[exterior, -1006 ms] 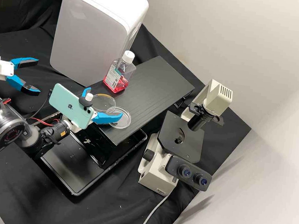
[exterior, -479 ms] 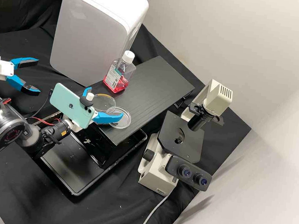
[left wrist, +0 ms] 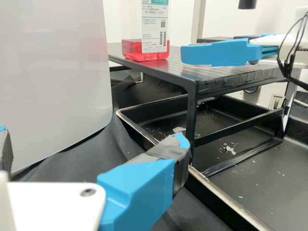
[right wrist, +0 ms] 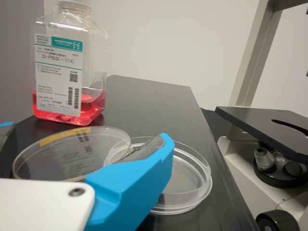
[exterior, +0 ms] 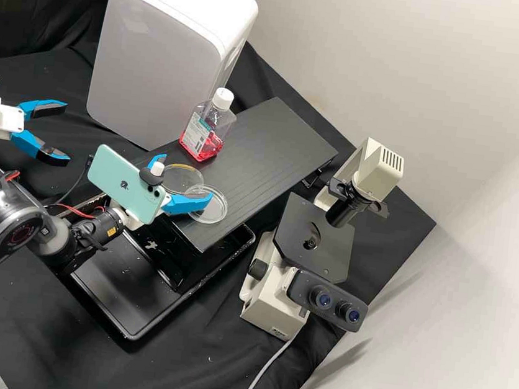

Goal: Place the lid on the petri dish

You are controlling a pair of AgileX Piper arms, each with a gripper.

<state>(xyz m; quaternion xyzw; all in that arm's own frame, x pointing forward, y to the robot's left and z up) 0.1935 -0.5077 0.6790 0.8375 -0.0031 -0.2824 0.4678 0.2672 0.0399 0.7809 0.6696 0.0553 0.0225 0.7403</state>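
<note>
Near the shelf [exterior: 271,146] edge, right gripper [exterior: 185,180] is straddling the lid [exterior: 177,176], fingers spread, dish [exterior: 211,206] alongside. Left gripper [exterior: 63,133] is gaping too. Bottle [exterior: 206,127] is holding red liquid.

A white-capped bottle [exterior: 207,129] of pink liquid is standing on a black slatted rack [exterior: 278,140], just beside a white rounded box [exterior: 164,46]; a microscope [exterior: 314,238] is sitting near it.

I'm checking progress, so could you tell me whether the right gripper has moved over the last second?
Yes, slightly: the right gripper has edged towards the microscope, its far finger now closer to the labelled dish on the rack.
</note>
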